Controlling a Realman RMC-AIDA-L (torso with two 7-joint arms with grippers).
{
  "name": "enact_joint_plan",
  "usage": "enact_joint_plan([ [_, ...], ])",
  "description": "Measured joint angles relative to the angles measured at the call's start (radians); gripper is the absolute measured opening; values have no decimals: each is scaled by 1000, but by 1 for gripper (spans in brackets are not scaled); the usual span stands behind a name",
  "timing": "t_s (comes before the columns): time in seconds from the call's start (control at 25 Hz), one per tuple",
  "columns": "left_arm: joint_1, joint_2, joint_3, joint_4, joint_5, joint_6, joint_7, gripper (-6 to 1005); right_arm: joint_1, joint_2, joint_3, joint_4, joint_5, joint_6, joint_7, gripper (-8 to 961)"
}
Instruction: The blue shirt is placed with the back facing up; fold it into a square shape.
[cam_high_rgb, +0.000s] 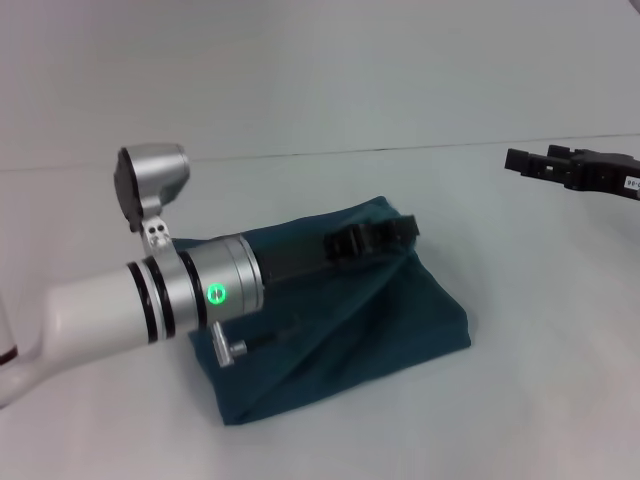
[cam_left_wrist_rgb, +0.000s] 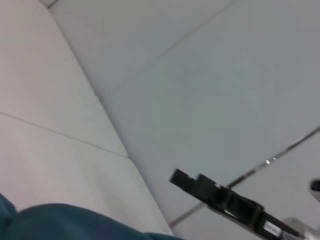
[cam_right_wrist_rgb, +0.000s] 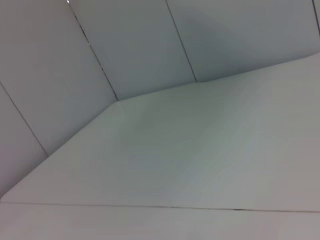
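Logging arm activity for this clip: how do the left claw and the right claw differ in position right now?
The left claw hangs over the folded blue shirt, near its far edge; the right claw is off to the right over bare table, away from the shirt. The left arm reaches across the cloth; the right barely enters the head view. Both are black.

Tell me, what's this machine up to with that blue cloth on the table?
It is folding a blue shirt on the white table. The shirt already lies as a compact, roughly square bundle. The left tool hangs over the bundle's far edge; it grips the cloth. The right tool is off to the side above bare table, apart from the shirt.
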Motion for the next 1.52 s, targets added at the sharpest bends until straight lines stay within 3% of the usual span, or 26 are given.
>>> enact_joint_plan([
  [0.32, 9, -1, 8, -36, -5, 134, 18, 123, 7, 2, -32, 12, -3, 8, -1, 931],
  [0.44, 25, -1, 4, -27, -19, 225, 14, 344, 9, 2, -39, 18, -4, 10, -1, 931],
  [0.68, 84, 3, 4, 27, -65, 423, -12, 587, 10, -2, -50, 41, -5, 12, 11, 931],
  [0.92, 158, 7, 7, 125, -83, 448, -13, 814, 10, -13, -57, 52, -9, 12, 51, 930],
  [1.08, 234, 12, 20, 230, -72, 406, 3, 952, 13, -36, -98, 66, -9, 7, 139, 930],
  [1.32, 356, 16, 1, 395, -19, 357, 48, 953, 41, -102, -197, 119, -10, -38, 344, 930],
  [1.52, 397, 23, -70, 454, 70, 348, 78, 953, 81, -134, -214, 176, -19, -112, 459, 930],
])
